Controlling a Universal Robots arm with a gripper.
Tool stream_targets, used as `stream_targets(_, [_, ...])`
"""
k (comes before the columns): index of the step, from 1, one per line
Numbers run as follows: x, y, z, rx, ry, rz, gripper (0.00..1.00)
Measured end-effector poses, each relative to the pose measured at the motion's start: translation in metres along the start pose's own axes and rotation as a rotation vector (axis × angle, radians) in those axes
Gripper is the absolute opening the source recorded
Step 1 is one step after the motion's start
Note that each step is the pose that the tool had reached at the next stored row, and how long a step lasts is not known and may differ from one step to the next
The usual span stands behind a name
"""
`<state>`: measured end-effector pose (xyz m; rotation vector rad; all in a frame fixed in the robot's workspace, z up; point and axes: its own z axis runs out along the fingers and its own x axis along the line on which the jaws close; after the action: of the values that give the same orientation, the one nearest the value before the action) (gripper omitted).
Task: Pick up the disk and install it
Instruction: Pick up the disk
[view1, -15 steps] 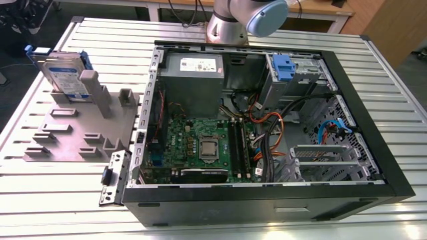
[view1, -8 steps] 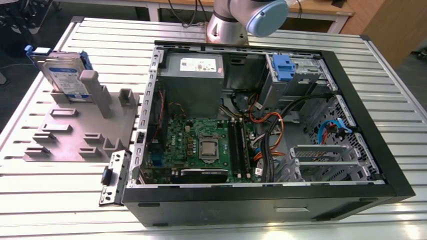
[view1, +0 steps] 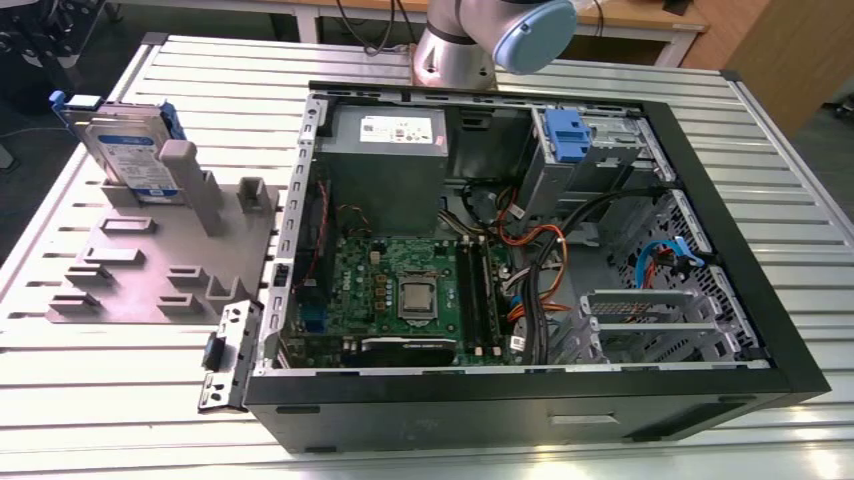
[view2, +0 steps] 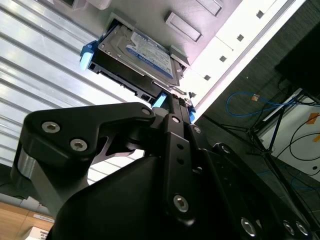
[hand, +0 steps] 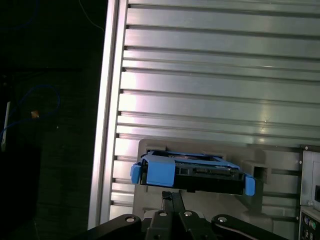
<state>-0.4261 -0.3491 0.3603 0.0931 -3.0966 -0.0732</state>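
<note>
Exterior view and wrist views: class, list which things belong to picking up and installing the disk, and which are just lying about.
Belongs to the job:
disk, upright in the grey holder
gripper, close to the disk
open computer case, probably where it goes

Just lying about:
power supply box
motherboard
metal bracket on the table

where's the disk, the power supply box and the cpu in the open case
disk (view1: 128, 152): exterior view, on its white-and-blue label
power supply box (view1: 384, 185): exterior view, on its bare grey face
cpu (view1: 418, 297): exterior view, on its metal lid
</note>
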Motion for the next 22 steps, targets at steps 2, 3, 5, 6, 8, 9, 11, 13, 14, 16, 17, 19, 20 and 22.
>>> stream_targets(2, [0.0, 0.0, 0.0, 0.0, 0.0, 0.0, 0.11])
stream_targets(3, [0.0, 0.0, 0.0, 0.0, 0.0, 0.0, 0.11])
stream_targets(5, [0.0, 0.0, 0.0, 0.0, 0.0, 0.0, 0.11])
stream_targets(6, [0.0, 0.0, 0.0, 0.0, 0.0, 0.0, 0.11])
stream_targets(8, [0.0, 0.0, 0.0, 0.0, 0.0, -0.001, 0.11])
stream_targets(9, [0.0, 0.0, 0.0, 0.0001, 0.0001, -0.002, 0.11])
stream_targets(11, [0.0, 0.0, 0.0, 0.0001, 0.0001, -0.004, 0.11])
stream_targets(13, [0.0, 0.0, 0.0, 0.0005, 0.0006, -0.013, 0.11])
stream_targets(14, [0.0001, 0.0, 0.0, 0.0008, 0.001, -0.019, 0.11])
stream_targets(16, [0.0001, 0.0, 0.0, 0.0014, 0.0016, -0.034, 0.11])
stream_targets(17, [0.0002, 0.0, 0.0001, 0.0016, 0.0018, -0.04, 0.11])
stream_targets(19, [0.0001, 0.0, 0.0, 0.0021, 0.0025, -0.052, 0.11])
stream_targets(20, [0.0001, 0.0, 0.0, 0.0024, 0.0028, -0.059, 0.11])
stream_targets(22, [0.0001, 0.0, 0.0, 0.003, 0.0035, -0.073, 0.11])
